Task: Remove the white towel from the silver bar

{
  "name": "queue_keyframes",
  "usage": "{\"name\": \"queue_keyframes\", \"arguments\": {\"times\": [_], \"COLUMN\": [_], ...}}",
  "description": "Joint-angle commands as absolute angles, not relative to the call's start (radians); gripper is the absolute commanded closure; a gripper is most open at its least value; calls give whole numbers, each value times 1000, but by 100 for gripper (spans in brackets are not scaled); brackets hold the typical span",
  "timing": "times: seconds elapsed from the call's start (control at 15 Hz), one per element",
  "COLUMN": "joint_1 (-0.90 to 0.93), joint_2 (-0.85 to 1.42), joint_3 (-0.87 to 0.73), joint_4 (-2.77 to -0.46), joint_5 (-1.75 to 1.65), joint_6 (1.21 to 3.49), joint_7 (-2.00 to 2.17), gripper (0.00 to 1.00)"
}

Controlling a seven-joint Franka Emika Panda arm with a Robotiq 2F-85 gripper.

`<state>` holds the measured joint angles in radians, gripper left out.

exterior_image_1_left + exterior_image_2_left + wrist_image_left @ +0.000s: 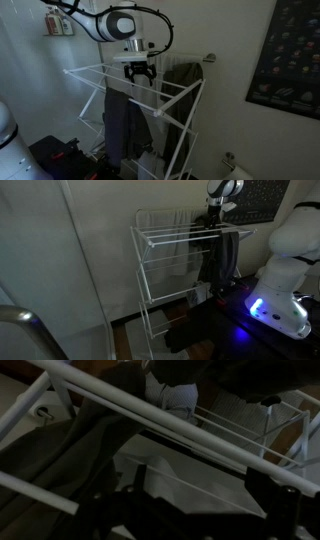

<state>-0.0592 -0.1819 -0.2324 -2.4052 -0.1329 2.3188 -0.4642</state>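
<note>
My gripper (138, 73) hangs open and empty just above the top rods of the white drying rack (92, 72), also seen in an exterior view (212, 222). In the wrist view its fingers (195, 482) are spread wide with nothing between them. Below them lies a pale cloth (190, 465), apparently the white towel, hanging behind the rack (152, 112) (180, 248). The silver bar (204, 58) is on the wall behind the rack. A dark olive-grey towel (182, 80) hangs from the rack. I see a white cloth on the bar.
A dark grey garment (120, 125) (226, 255) (60, 455) hangs from the rack beside the gripper. White rack rods (150, 410) cross close under the wrist. A dark framed poster (290, 55) is on the wall. The robot's base (285, 280) stands close to the rack.
</note>
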Motion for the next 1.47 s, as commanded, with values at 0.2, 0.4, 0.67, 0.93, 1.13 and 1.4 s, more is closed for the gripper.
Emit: {"name": "queue_keyframes", "arguments": {"times": [0.2,0.4,0.67,0.93,1.13,1.4], "joint_1": [-79,-74,-67,-64,-50,-48], "joint_2": [-178,-184,-187,-156,-112,-31], "joint_3": [-210,-200,-184,-172,-175,-169], "joint_4": [-2401,-2381,-2320,-2201,-2089,-1939], "joint_5": [-132,-125,-113,-124,-100,-73], "joint_6": [2319,2316,2299,2294,2277,2268], "joint_7": [-462,-456,-460,-482,-589,-797], "gripper": [0,0,0,0,0,0]}}
